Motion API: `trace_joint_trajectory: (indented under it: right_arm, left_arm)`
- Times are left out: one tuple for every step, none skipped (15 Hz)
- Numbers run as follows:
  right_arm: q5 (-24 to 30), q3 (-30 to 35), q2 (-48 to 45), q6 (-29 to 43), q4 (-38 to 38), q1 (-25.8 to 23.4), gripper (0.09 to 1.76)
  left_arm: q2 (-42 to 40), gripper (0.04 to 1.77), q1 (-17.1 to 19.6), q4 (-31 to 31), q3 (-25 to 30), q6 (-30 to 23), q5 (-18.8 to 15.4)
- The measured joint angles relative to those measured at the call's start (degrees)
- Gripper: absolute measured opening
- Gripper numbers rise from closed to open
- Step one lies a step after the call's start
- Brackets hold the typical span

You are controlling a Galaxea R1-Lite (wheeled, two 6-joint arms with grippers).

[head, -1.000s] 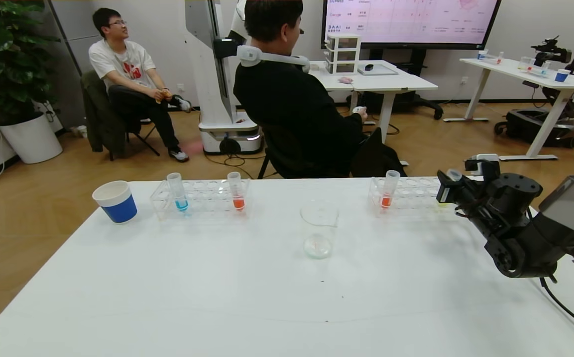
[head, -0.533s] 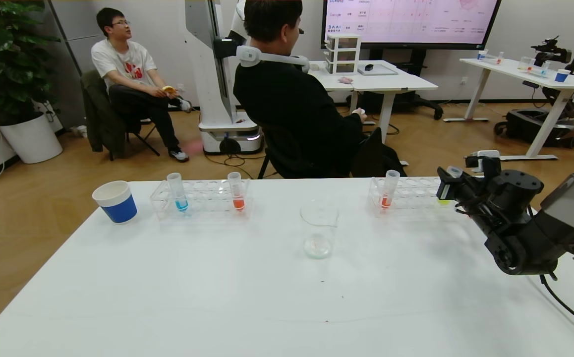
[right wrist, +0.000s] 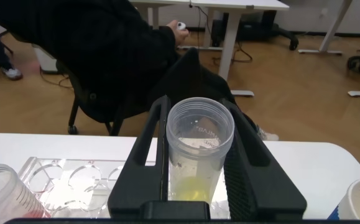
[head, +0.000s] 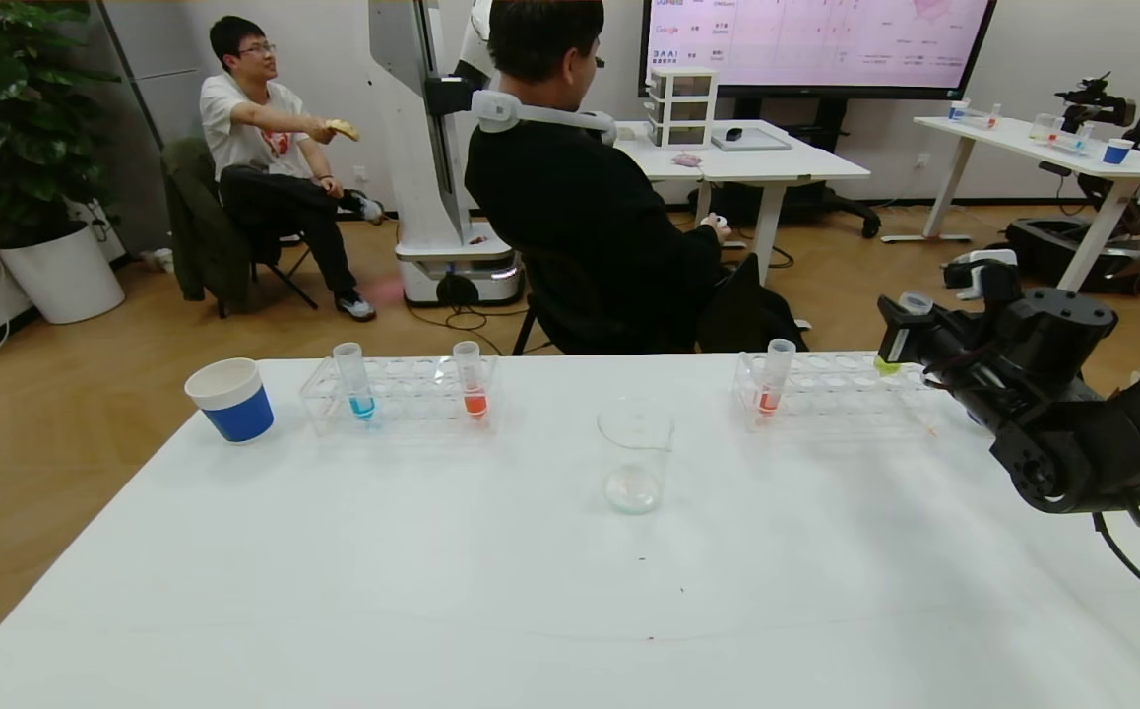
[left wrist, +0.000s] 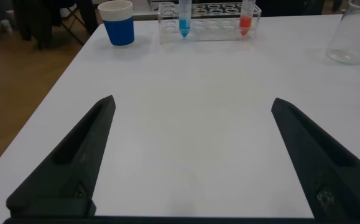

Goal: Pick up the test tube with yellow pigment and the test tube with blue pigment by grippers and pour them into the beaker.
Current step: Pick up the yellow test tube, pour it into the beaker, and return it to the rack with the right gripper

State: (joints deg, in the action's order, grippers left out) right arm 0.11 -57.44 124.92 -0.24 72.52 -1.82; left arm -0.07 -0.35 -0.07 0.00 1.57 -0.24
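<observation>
Since a second ago your right gripper [head: 900,340] has risen, lifting the test tube with yellow pigment [head: 910,320] until its tip sits just above the right-hand rack [head: 826,389]; judge the extraction nearly complete. The fingers [right wrist: 148,146] are clamped on either side of the tube, which stands roughly upright. The arm reaches forward from the table's right edge. Next out, inward of this gripper and nearer you, stands the beaker [head: 635,458]. Farther inward, the test tube with blue pigment [head: 350,379] waits in the left-hand rack [head: 403,392]. Your left gripper [left wrist: 192,155] hangs low over the table, fingers spread apart, holding nothing.
</observation>
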Motion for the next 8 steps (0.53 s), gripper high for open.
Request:
trace_joint_trajectory:
  right_arm:
    - [0.00,0.23,-0.35,0.02,0.07,-0.16,0.51]
    - [0.00,0.41,-0.55,0.02,0.13,-0.20,0.51]
    - [0.00,0.44,-0.69,0.02,0.13,-0.20,0.51]
    - [0.05,0.15,-0.89,-0.06,0.07,0.04,0.51]
    - [0.13,-0.20,-1.21,-0.24,-0.30,0.34,0.51]
    - [0.24,-0.96,-1.66,-0.79,-1.35,0.89,0.51]
    - [0.29,-1.95,-2.18,-1.43,-3.54,1.77,0.51]
    - [0.33,-3.30,-2.71,-1.96,-5.61,2.85,0.51]
  left_arm:
    - [0.00,1.75,0.00,0.00,0.00,-0.01,-0.02]
    - [0.00,1.75,0.00,0.00,0.00,-0.01,0.00]
    - [0.00,1.75,0.02,0.00,0.00,-0.01,0.00]
    - [0.00,1.75,0.00,0.00,0.00,-0.01,0.00]
    - [0.00,1.75,0.00,0.00,0.00,-0.01,0.00]
    - [0.00,1.75,0.00,0.00,0.00,-0.01,-0.02]
    - [0.00,1.75,0.00,0.02,0.00,-0.01,0.00]
    - [0.00,1.75,0.00,0.00,0.00,0.00,-0.02]
